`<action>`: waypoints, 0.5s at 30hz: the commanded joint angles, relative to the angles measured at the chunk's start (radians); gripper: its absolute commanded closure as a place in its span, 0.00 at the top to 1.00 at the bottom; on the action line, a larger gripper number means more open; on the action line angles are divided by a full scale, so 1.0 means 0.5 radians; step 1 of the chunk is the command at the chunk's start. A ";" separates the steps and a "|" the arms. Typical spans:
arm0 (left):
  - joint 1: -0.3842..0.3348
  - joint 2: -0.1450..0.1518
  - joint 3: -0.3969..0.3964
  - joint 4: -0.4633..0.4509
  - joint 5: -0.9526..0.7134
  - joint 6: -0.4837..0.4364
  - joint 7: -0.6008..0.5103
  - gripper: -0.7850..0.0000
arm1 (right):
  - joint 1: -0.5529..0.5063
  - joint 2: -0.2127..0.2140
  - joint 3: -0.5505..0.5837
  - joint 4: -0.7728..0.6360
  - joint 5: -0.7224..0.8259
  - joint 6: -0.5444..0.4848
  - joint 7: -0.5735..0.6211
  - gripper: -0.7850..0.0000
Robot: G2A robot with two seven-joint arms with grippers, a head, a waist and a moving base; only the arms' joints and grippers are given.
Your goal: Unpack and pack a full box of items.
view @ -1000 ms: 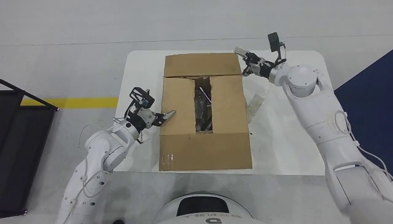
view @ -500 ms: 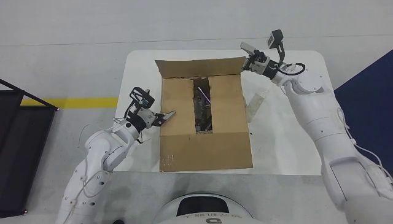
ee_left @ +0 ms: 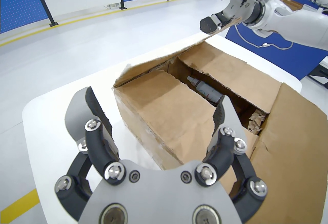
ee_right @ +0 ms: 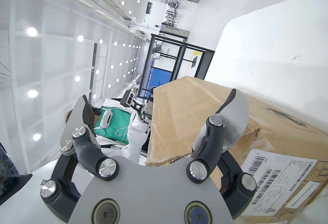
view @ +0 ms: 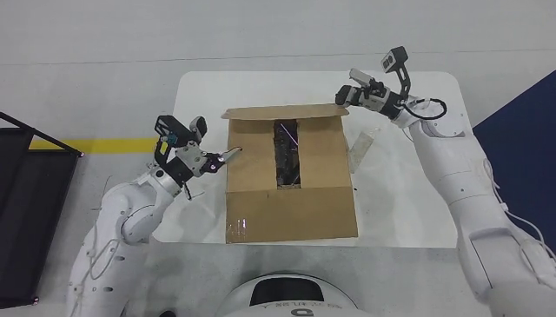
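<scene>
A brown cardboard box [view: 291, 200] stands in the middle of the white table [view: 400, 204]. Its far flap [view: 282, 112] is raised almost upright. My right gripper [view: 347, 96] is open at that flap's right corner, and the flap's edge [ee_right: 179, 117] runs between its fingers, one finger [ee_right: 234, 107] resting on the flap's outer face. The two side flaps [ee_left: 164, 104] lie nearly flat with a gap between them. In the gap lie a light grey bottle [ee_left: 205, 89] and some brown paper [ee_left: 256, 119]. My left gripper [ee_left: 153, 109] is open by the box's left side [view: 221, 155] and holds nothing.
A clear plastic bag [view: 365, 143] lies on the table just right of the box. A shipping label [ee_right: 276, 171] sits on the box's outer side. A black rack [view: 22, 204] stands on the floor to the left of the table.
The right gripper has swung the far flap up to nearly upright. The left gripper has shifted a little toward the far side, staying open beside the box.
</scene>
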 commanded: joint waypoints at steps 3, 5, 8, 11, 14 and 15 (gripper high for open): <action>0.012 0.010 -0.058 0.026 -0.067 -0.045 -0.004 1.00 | 0.005 0.001 -0.028 -0.034 -0.072 0.046 0.064 1.00; 0.031 0.018 -0.091 0.033 -0.088 -0.108 -0.009 1.00 | 0.007 0.004 -0.034 -0.045 -0.096 0.043 0.115 1.00; 0.059 0.032 -0.133 0.039 -0.067 -0.215 -0.032 1.00 | 0.000 0.008 -0.029 -0.060 -0.092 0.012 0.191 1.00; 0.089 0.049 -0.150 0.038 0.066 -0.331 -0.077 1.00 | -0.012 0.014 -0.011 -0.071 -0.069 -0.014 0.238 1.00; 0.118 0.063 -0.141 0.071 0.034 -0.501 -0.142 1.00 | -0.021 0.018 0.000 -0.078 -0.063 -0.015 0.253 1.00; 0.124 0.071 -0.148 0.069 0.014 -0.572 -0.182 1.00 | -0.023 0.018 0.001 -0.081 -0.064 -0.011 0.252 1.00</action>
